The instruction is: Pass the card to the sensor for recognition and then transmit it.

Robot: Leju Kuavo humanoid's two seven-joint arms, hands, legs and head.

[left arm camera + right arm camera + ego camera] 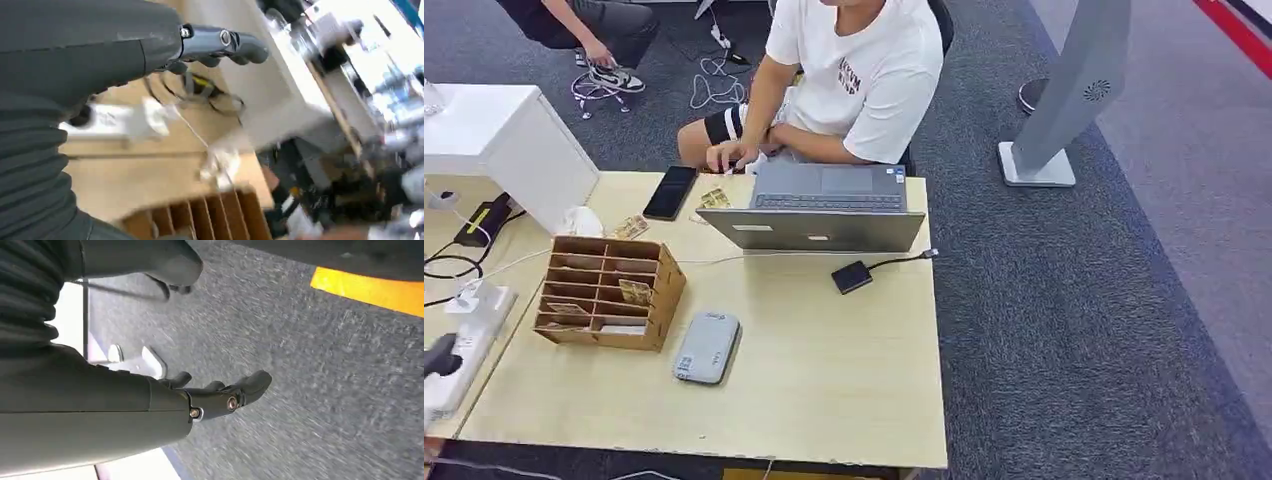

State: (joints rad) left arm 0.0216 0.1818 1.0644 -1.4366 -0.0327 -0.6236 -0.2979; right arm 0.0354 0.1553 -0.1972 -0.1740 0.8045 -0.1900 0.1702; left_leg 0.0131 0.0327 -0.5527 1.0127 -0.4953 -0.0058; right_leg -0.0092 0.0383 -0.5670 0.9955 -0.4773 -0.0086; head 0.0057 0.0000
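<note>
Cards in the rack, sensor beside it, both hands holding nothing

On the bench (824, 380), the rack (609, 290) near the left edge holds thin cards (635, 292), likely light, stiff and slick, best pinched by an exposed edge. The grey sensor (707, 347) lies just beside it. Left hand (215, 45) and right hand (220, 395) hang with fingers apart.

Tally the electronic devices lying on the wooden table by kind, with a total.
Laptop: 1
Phone: 1
Grey sensor: 1
Black box on a cable: 2
Power strip: 1
Total: 6
</note>
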